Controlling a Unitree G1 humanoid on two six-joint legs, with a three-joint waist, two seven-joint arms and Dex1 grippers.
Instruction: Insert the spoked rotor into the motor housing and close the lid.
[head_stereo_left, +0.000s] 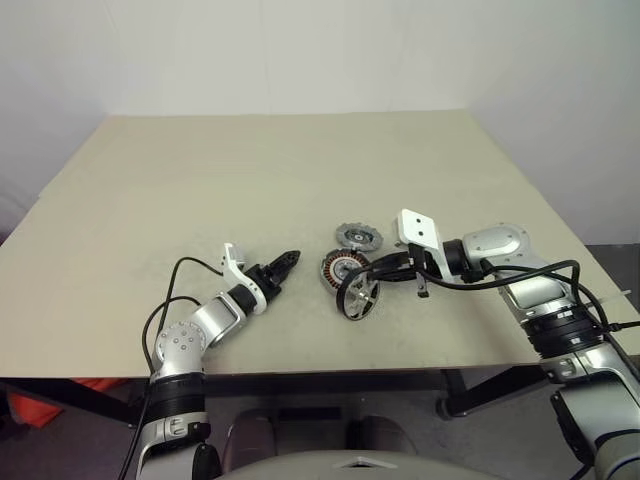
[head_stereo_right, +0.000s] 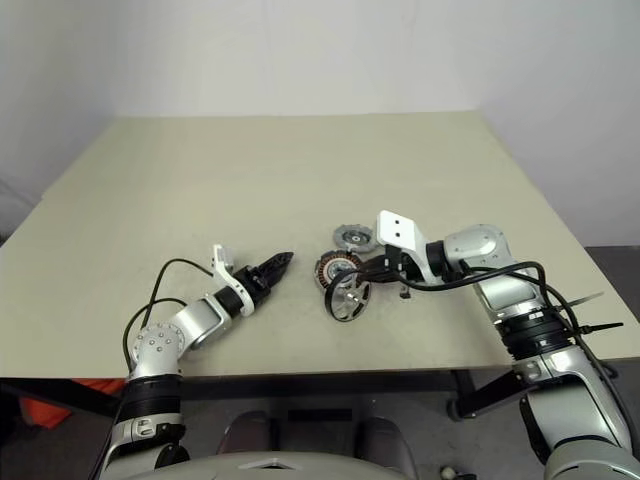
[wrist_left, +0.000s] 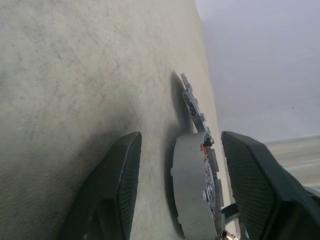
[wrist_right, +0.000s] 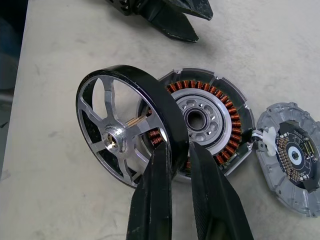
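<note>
The spoked rotor (wrist_right: 112, 140), a shiny wheel with a dark outer band, stands tilted on edge against the near side of the motor housing (wrist_right: 210, 120). My right gripper (wrist_right: 180, 147) is shut on its rim. The housing (head_stereo_left: 342, 266) lies flat on the table, copper windings up. Just behind it lies the lid (head_stereo_left: 358, 236), a grey notched disc (wrist_right: 292, 157). My left gripper (head_stereo_left: 288, 262) hovers low to the left of the housing, open, pointing at it with nothing between its fingers (wrist_left: 125, 170). In the left wrist view the housing (wrist_left: 192, 185) shows edge-on.
The parts sit on a beige table (head_stereo_left: 250, 180) with broad bare room to the left and behind. A small white plug (wrist_right: 265, 140) lies between housing and lid. The table's front edge runs close beneath both arms.
</note>
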